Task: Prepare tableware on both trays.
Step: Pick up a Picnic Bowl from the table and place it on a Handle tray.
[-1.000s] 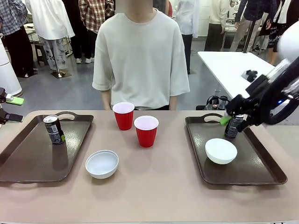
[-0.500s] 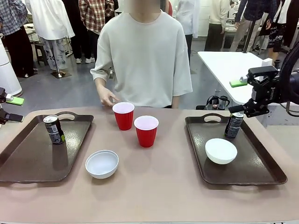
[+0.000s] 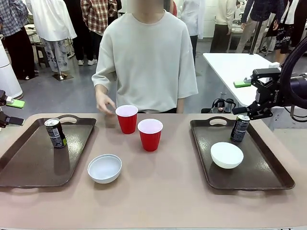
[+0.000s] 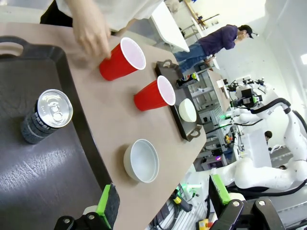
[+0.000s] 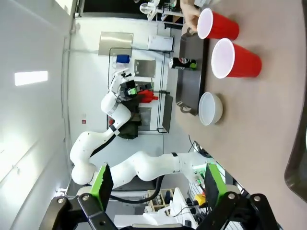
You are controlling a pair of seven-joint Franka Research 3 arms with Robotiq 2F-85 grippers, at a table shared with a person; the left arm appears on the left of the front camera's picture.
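Left tray (image 3: 29, 163): dark can (image 3: 55, 133) upright toward far rim.
Right tray (image 3: 268, 175): second can (image 3: 240, 128) upright near far right corner; white bowl (image 3: 227, 155) just in front of it.
Desk (image 3: 168, 201), between trays: other bowl (image 3: 104, 168) near left tray; far cup (image 3: 127, 119) and near cup (image 3: 150, 134), red, upright, just beside each other.
Person's hand (image 3: 103, 102): close beside far cup, contact unclear.
Right end effector (image 3: 242, 97): open, empty, above second can.
Left end effector (image 3: 12, 111): open, empty, off left tray's far left corner.
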